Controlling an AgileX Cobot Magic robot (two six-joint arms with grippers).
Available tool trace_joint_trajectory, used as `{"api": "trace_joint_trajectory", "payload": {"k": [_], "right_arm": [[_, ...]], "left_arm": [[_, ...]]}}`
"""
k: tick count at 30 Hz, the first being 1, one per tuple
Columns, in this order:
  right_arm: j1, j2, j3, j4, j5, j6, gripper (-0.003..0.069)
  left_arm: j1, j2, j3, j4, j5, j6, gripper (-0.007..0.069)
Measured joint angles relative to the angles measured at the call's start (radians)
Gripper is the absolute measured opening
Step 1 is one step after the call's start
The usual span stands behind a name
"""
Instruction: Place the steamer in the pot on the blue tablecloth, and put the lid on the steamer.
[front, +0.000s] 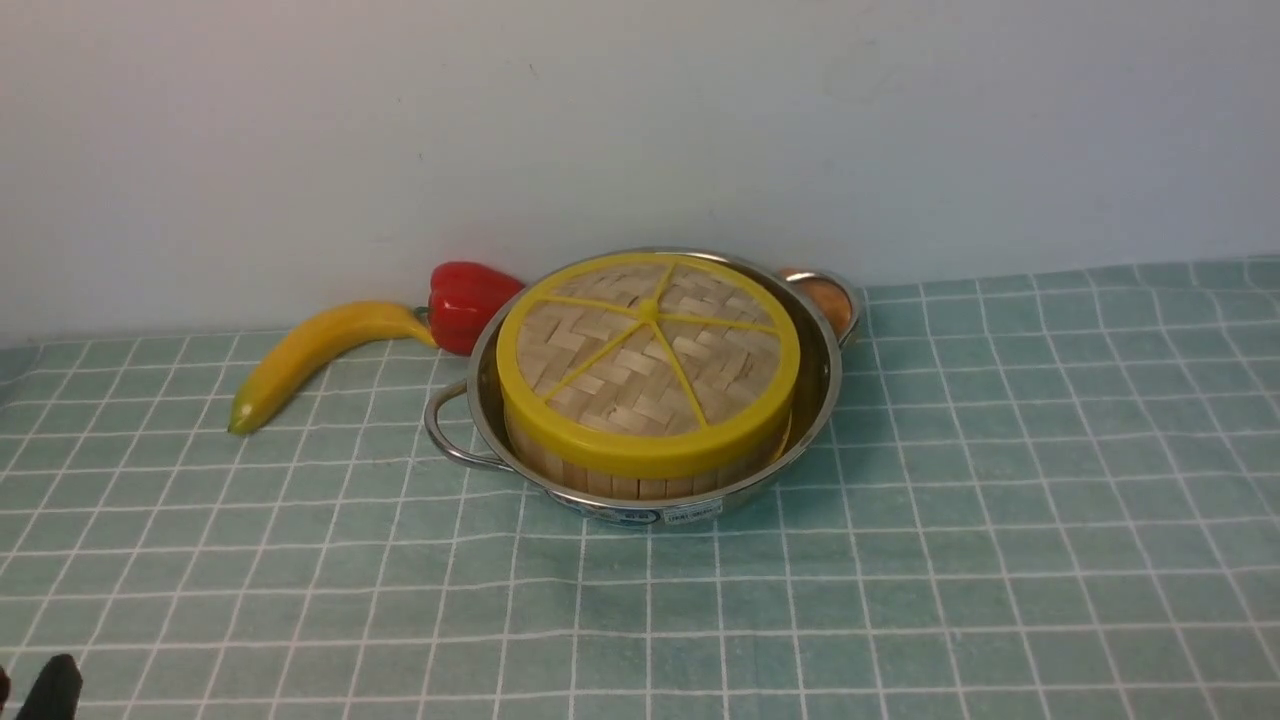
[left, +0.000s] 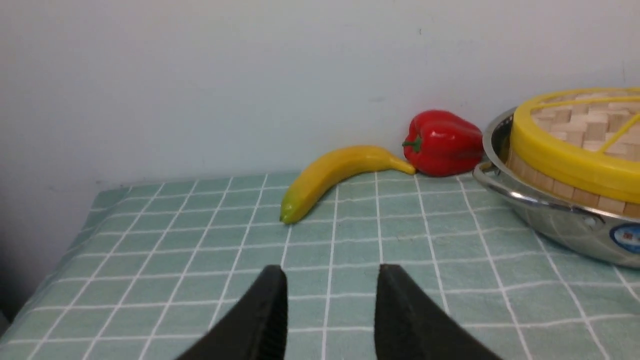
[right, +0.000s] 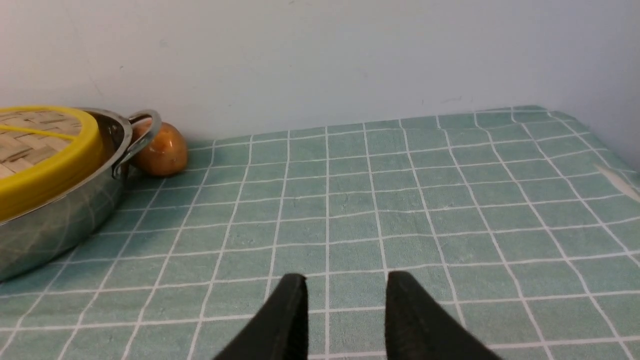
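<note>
The shiny pot (front: 480, 400) stands on the blue tablecloth (front: 1000, 500) near the back wall. Inside it sits the steamer (front: 640, 480), of which only the wooden slat wall shows. The woven lid (front: 648, 360) with its yellow rim and spokes lies flat on top of the steamer. My left gripper (left: 331, 280) is open and empty above the cloth, well short of the pot (left: 560, 220) and the lid (left: 575, 150). My right gripper (right: 345, 287) is also open and empty, on the far side of the pot (right: 60, 215) from the left one. In the front view only a dark tip of the left gripper (front: 50, 690) shows.
A yellow banana (front: 310, 355) and a red bell pepper (front: 468, 300) lie left of the pot by the wall. An orange-brown egg-shaped object (right: 159, 149) rests behind the pot's right handle. The cloth's edges drop off at the left (left: 75, 235) and right (right: 620, 150).
</note>
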Motion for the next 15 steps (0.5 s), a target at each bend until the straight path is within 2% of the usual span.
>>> {"api": "trace_joint_trajectory", "payload": {"k": [3,5,7,15], "right_arm": [[0.000,0.000,0.000,0.000,0.000,0.000,0.0240],[0.000,0.000,0.000,0.000,0.000,0.000,0.0240],[0.000,0.000,0.000,0.000,0.000,0.000,0.0240],[0.000,0.000,0.000,0.000,0.000,0.000,0.0240]], "left_arm": [[0.000,-0.005,0.000,0.183,0.088,-0.208,0.0242],[0.000,-0.005,0.000,0.252,0.126,-0.290,0.0242],[0.000,-0.005,0.000,0.293,0.144,-0.330,0.0242],[0.000,-0.067,0.000,0.304,0.177,-0.333,0.0242]]}}
